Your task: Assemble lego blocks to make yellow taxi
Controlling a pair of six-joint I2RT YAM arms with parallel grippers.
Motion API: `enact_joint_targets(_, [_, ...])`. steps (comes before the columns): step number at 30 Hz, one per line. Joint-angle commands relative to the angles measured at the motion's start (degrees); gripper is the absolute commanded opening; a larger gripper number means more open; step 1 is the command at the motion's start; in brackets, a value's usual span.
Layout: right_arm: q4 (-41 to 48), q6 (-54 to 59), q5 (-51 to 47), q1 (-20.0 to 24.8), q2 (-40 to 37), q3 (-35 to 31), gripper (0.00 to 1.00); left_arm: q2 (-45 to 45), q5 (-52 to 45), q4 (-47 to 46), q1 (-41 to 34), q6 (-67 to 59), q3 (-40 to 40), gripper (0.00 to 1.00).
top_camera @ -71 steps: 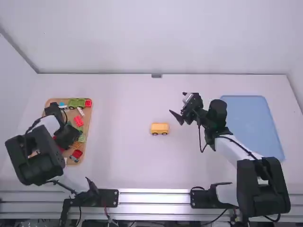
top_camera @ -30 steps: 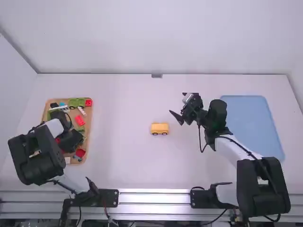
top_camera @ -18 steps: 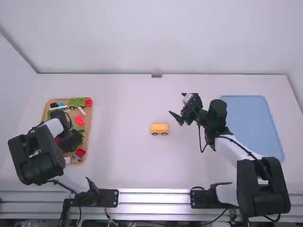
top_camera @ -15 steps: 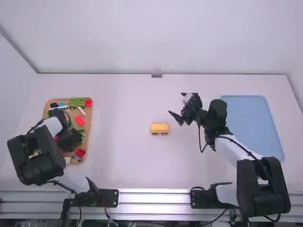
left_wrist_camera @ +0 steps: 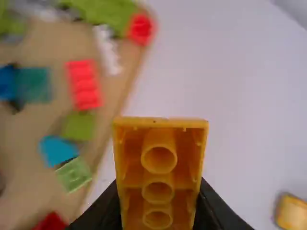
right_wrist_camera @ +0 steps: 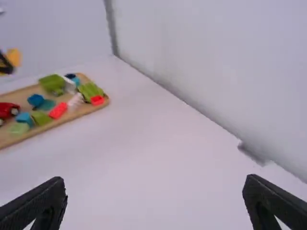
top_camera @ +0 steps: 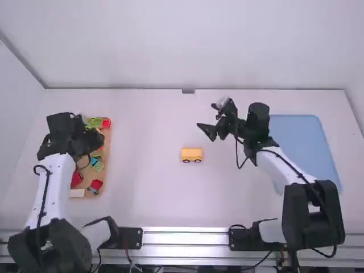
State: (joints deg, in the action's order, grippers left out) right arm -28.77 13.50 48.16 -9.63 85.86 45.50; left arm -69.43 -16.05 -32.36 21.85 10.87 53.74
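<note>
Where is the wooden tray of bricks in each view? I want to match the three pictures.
High view: the wooden tray lies at the left, partly covered by the left arm.
Left wrist view: tray, beyond the yellow block held by the left gripper.
Right wrist view: tray, far off from the right gripper.
Shared landmark: the small red block at the tray's corner.

Smooth white links (top_camera: 57,187); blocky black joints (top_camera: 330,227); thin black cables (top_camera: 44,203) in loops; tapering matte-black fingers (right_wrist_camera: 48,201).
</note>
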Motion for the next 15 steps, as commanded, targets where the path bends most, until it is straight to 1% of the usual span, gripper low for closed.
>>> enact_joint_targets(1, [-1.4, 0.0, 11.2, -1.2, 3.7, 3.1, 0.98, 0.7, -12.6, 1.4, -4.8, -8.2, 0.9, 0.27])
enact_joint_targets(2, [-3.0, -0.6, 13.9, -1.8, 5.3, 4.2, 0.98, 0.5, -15.2, 2.8, -7.3, -9.3, 0.7, 0.26])
enact_joint_targets(3, [-3.7, -1.2, 14.8, -2.0, 5.9, 4.6, 0.98, 0.4, -16.0, 3.2, -7.9, -9.5, 0.6, 0.26])
enact_joint_targets(5, [-6.3, -7.7, 17.5, -3.2, 9.6, 7.6, 0.98, -1.4, -22.7, 8.9, -12.6, -11.5, -0.6, 0.24])
enact_joint_targets(8, [-7.3, -12.0, 20.1, -3.7, 13.0, 10.8, 0.98, -4.0, -29.3, 14.2, -15.8, -15.0, -1.7, 0.22])
enact_joint_targets(9, [-7.3, -12.9, 22.8, -4.0, 15.0, 12.9, 0.98, -5.4, -32.9, 17.3, -17.5, -16.3, -2.3, 0.21])
enact_joint_targets(11, [-7.2, -14.1, 26.2, -4.3, 17.1, 15.2, 0.98, -7.1, -36.0, 20.9, -19.1, -16.8, -2.9, 0.2])
enact_joint_targets(12, [-7.3, -14.9, 30.3, -4.5, 18.9, 17.2, 0.98, -9.1, -38.1, 24.4, -20.4, -16.7, -3.3, 0.18])
enact_joint_targets(15, [-7.0, -15.0, 38.5, -4.7, 22.5, 21.4, 0.98, -13.9, -42.6, 31.8, -22.3, -17.8, -3.4, 0.18])
